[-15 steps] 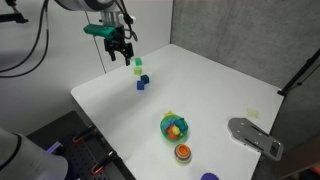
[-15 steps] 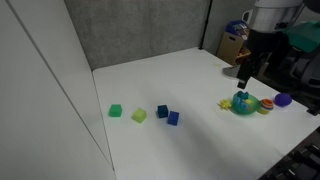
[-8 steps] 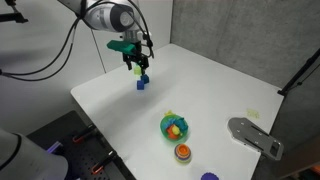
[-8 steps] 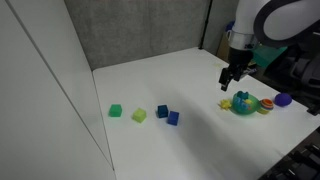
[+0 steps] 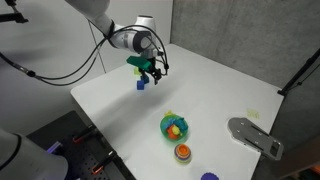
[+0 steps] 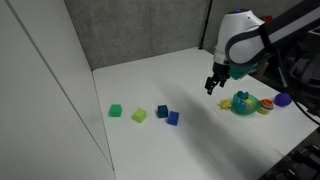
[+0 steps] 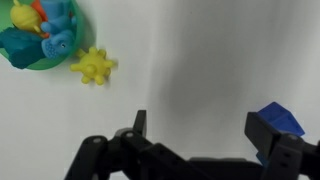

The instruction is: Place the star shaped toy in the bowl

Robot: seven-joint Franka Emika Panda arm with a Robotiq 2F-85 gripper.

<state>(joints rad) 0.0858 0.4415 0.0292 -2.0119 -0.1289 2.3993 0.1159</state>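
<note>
The yellow star shaped toy (image 7: 93,66) lies on the white table right beside the small green bowl (image 7: 28,62), outside it. The bowl holds several coloured toys. In an exterior view the star (image 6: 227,102) sits at the bowl's (image 6: 243,108) side that faces the blocks. The bowl also shows in an exterior view (image 5: 173,130). My gripper (image 7: 200,130) is open and empty, hanging above the table between the bowl and the blue blocks. It also shows in both exterior views (image 5: 152,73) (image 6: 212,87).
A blue block (image 7: 281,118) lies by one fingertip. Two blue blocks (image 6: 167,114), a yellow-green block (image 6: 139,115) and a green block (image 6: 115,111) stand in a row. An orange cup (image 5: 183,152) and a purple piece (image 5: 208,177) lie past the bowl. A grey object (image 5: 255,135) sits at the table edge.
The arm has swung out over the table and come down. The gripper has stayed open. No object has moved.
</note>
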